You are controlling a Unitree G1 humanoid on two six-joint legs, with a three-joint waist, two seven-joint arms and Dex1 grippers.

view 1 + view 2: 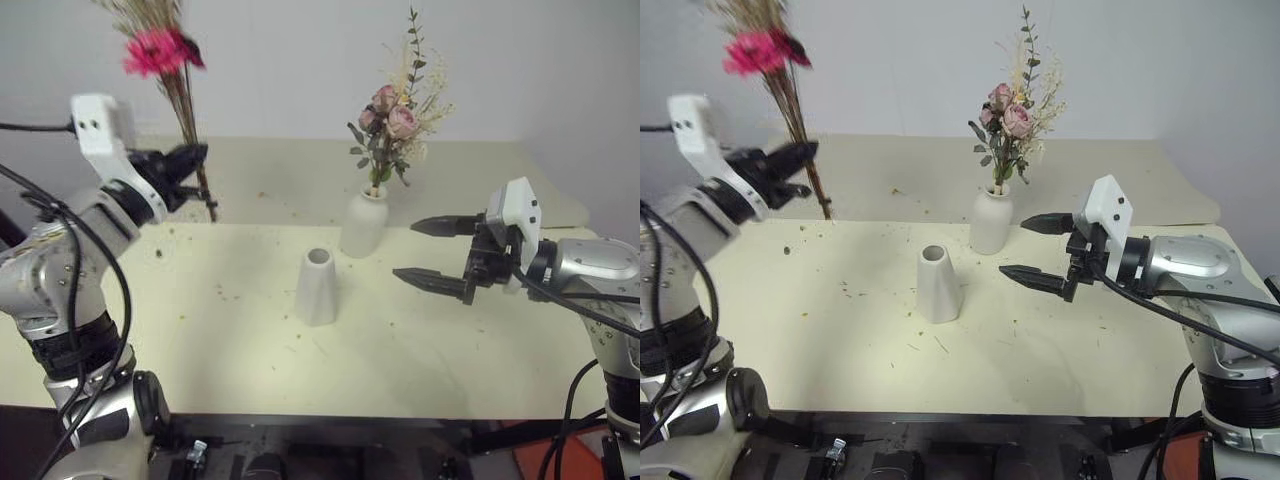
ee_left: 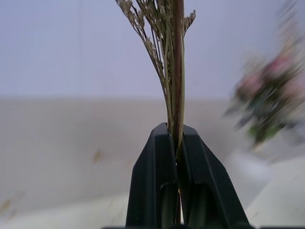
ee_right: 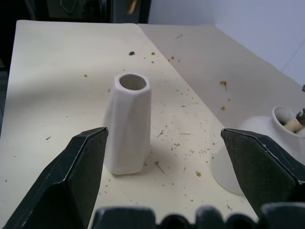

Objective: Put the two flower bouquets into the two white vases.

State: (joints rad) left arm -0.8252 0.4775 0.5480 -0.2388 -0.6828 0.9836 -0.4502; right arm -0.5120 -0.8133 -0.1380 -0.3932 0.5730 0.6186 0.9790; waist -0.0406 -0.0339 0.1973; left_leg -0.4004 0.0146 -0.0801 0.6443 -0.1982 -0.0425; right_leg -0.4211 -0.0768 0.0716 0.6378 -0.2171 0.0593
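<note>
Up left, daisy bouquet (image 1: 160, 50) stems clamped (upright) in left pincer (image 1: 192, 160).

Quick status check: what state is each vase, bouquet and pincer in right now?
Rose bouquet: standing in the bottle vase.
Bottle vase: upright, filled.
Cone vase: upright, empty.
Daisy bouquet: lifted off the table, stems clamped.
Left pincer: shut on the daisy bouquet.
Right pincer: open, empty.
</note>
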